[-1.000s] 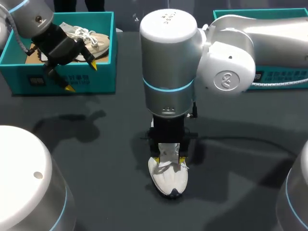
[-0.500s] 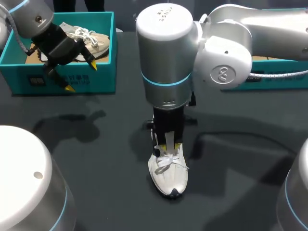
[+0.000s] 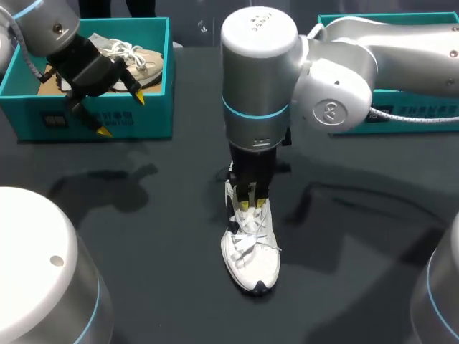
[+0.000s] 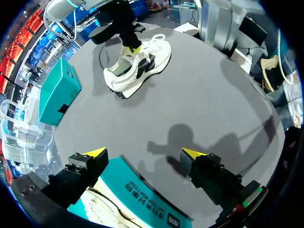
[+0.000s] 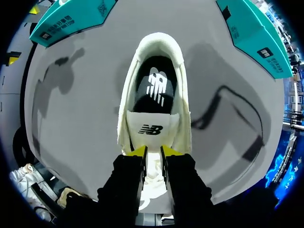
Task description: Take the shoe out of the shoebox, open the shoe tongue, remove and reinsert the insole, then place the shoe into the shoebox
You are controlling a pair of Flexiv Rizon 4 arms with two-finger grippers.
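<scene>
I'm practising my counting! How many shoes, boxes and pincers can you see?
Shoes: 2 (white shoe on the table, beige shoe inside a box)
Shoeboxes: 2, both teal (left shoebox, right shoebox)
Pincers: 2 (left pincer, right pincer)
Total: 6

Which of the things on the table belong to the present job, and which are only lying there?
Job: white shoe, its tongue, its insole; right gripper, shut on the tongue; one shoebox, left box or right box, I cannot tell which.
Lying about: beige shoe inside the left box; left gripper, open, over that box.
</scene>
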